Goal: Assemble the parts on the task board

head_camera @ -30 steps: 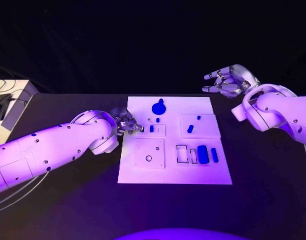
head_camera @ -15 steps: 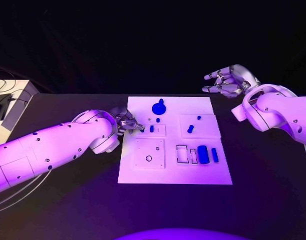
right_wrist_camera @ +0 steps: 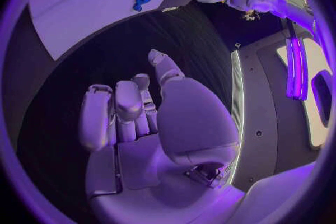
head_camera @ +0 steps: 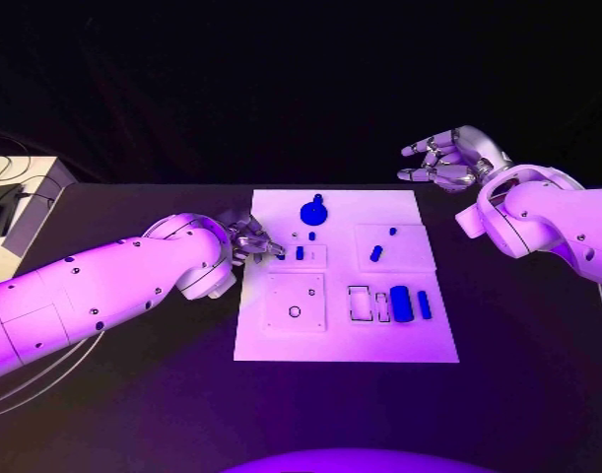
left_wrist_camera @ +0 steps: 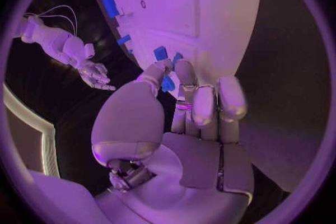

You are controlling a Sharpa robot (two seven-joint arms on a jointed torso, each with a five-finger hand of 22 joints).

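Board (head_camera: 343, 340), white, lies mid-surface (head_camera: 130, 394), blue parts scattered on it: a large piece (head_camera: 310, 211) toward twelve o'clock, two bars (head_camera: 400, 304) at four. At its nine o'clock edge the left hand (head_camera: 251, 241) pinches a small blue part (left_wrist_camera: 167, 83) between thumb and fingertips. At two o'clock, off the board, the right hand (head_camera: 450, 160) hovers, fingers loosely curled and empty.

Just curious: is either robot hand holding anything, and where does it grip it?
The left hand pinches a small blue piece by its sides between its fingertips. The right hand holds nothing.
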